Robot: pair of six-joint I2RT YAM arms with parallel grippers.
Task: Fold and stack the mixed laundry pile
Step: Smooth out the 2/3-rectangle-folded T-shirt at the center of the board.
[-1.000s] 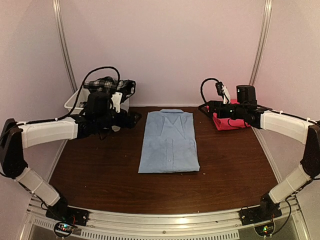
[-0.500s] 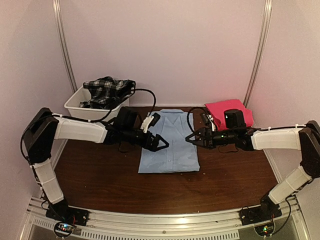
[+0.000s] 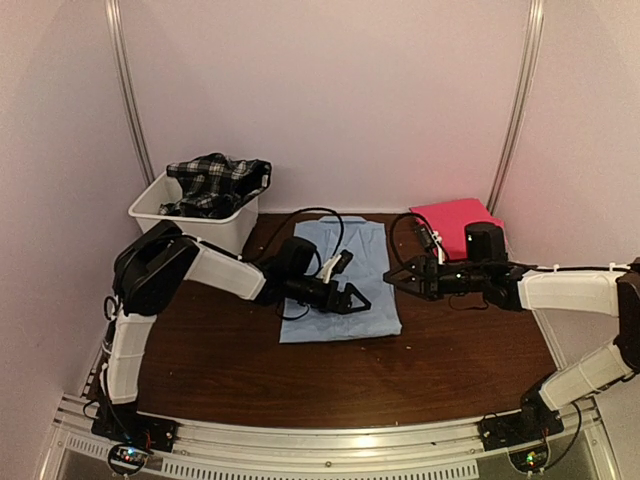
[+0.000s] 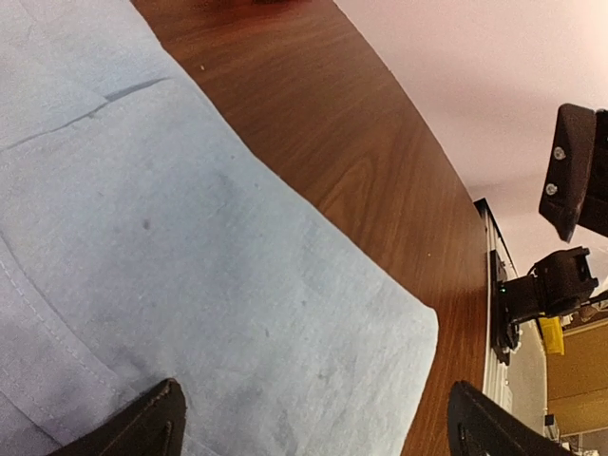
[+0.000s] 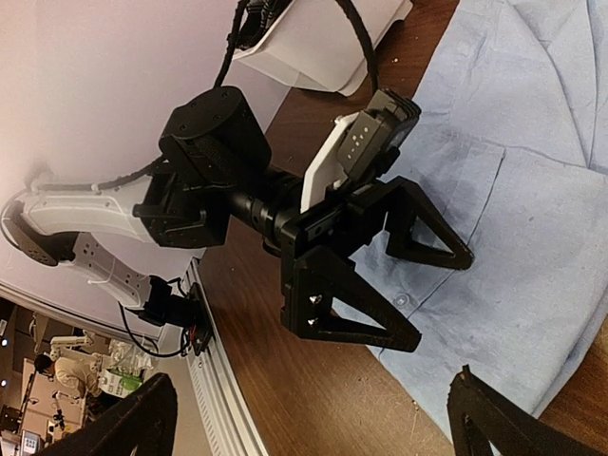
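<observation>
Light blue shirt (image 3: 365, 250) folded into flat rectangle; left pincer (image 3: 352, 300), right pincer (image 3: 397, 283) both spread, empty.

Top view overlooks table (image 3: 450, 350); wrist views close, share blue shirt (image 3: 362, 255).

Dark brown wood-grain table (image 3: 450, 370) fills lower half of overhead view, metal rail (image 3: 330, 440) along bottom edge. Folded light blue shirt (image 3: 368, 255) lies flat at centre, collar toward top of frame; in left wrist view, its corner rests on bare wood. Folded pink-red cloth (image 3: 455, 214) sits upper right, at table's far corner, apart from shirt. White plastic tub (image 3: 215, 233) stands upper left, at far left corner, apart from shirt.
</observation>
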